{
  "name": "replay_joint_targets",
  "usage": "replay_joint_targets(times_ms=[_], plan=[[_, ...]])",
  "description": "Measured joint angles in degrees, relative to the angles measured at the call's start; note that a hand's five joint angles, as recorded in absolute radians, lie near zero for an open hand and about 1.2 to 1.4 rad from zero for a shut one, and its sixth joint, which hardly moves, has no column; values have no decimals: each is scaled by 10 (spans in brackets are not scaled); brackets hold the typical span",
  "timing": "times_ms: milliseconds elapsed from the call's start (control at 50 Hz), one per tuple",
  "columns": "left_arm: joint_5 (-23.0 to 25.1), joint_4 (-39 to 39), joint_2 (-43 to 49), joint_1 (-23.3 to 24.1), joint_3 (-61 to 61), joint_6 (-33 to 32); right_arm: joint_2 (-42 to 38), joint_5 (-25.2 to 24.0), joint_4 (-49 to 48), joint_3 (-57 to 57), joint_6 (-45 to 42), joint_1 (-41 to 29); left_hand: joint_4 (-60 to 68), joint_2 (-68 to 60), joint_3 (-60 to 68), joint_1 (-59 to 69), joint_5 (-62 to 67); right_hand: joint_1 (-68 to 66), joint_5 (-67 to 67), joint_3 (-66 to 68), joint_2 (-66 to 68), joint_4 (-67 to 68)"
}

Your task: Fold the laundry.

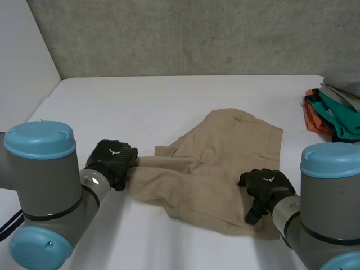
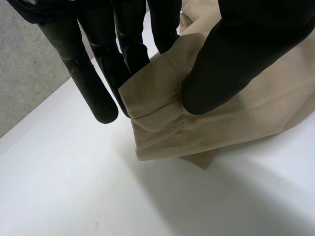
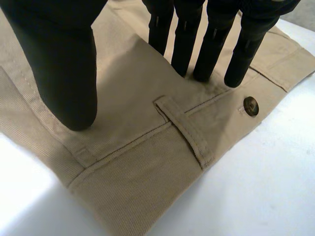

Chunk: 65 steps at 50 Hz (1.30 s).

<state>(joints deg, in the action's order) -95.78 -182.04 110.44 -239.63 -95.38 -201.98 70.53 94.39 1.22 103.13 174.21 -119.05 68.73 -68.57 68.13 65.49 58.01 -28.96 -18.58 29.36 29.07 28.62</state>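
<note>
Your left hand (image 1: 114, 160) pinches the leg hem (image 2: 157, 83) of the khaki shorts (image 1: 225, 152), the thumb (image 2: 236, 54) on top and the fingers (image 2: 93, 73) behind the cuff, which hangs lifted just off the counter (image 1: 169, 95). Grip both layers of the hem firmly, because a loose layer will probably sag and spoil the fold line. The shorts lie mid-counter, rumpled at the leg end and flatter towards the waist. There your right hand (image 1: 264, 185) rests on the waistband (image 3: 147, 172), its fingers (image 3: 211, 44) straight and slightly spread, pressing the cloth just beside the belt loop (image 3: 184, 129) and near the button (image 3: 251, 105), gripping nothing. Close that hand on the waistband and lift it while the left keeps hold of the hem, so the cloth stays taut and doesn't drag. The pile of clothes (image 1: 332, 112) sits well apart at the counter's right end, clear of the fold.
</note>
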Motion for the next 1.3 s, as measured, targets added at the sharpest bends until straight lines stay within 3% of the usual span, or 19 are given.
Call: replay_joint_targets(times_ms=[240,420,840,940,980,1000,1020,1060,1200,1300], plan=[[4,-2,-10,-2,0,-2,124,-3,3,61,-28,11,0,0,0,0,0,3,22,-12,-11,-7],[3,-4,-9,-3,1,-1,165,-13,43,116,-54,-6,0,0,0,0,0,0,-15,-1,3,10],[3,-12,-10,0,-2,1,46,-7,-105,129,-80,-2,0,0,0,0,0,-23,-51,41,42,47],[3,-13,-12,0,-2,1,23,6,-139,121,-97,1,0,0,0,0,0,-178,-205,205,210,208],[3,-12,-13,-1,-3,1,21,7,-142,120,-99,1,0,0,0,0,0,-186,-213,215,219,222],[3,-12,-16,-1,-4,1,9,13,-161,113,-111,5,0,0,1,0,0,-297,-320,333,340,338],[3,-12,-18,-1,-4,1,5,15,-165,110,-116,6,0,0,2,0,0,-325,-357,366,373,376],[3,-10,-22,-2,-5,1,0,18,-169,103,-126,9,0,0,2,0,0,-333,-371,383,385,394],[-1,21,-60,-4,-13,0,21,16,-131,56,-172,24,0,-1,2,0,0,-344,-387,386,385,398],[-3,87,-118,-2,-25,-8,73,-10,-9,-25,-235,51,0,-1,2,0,0,-349,-390,386,385,399]])
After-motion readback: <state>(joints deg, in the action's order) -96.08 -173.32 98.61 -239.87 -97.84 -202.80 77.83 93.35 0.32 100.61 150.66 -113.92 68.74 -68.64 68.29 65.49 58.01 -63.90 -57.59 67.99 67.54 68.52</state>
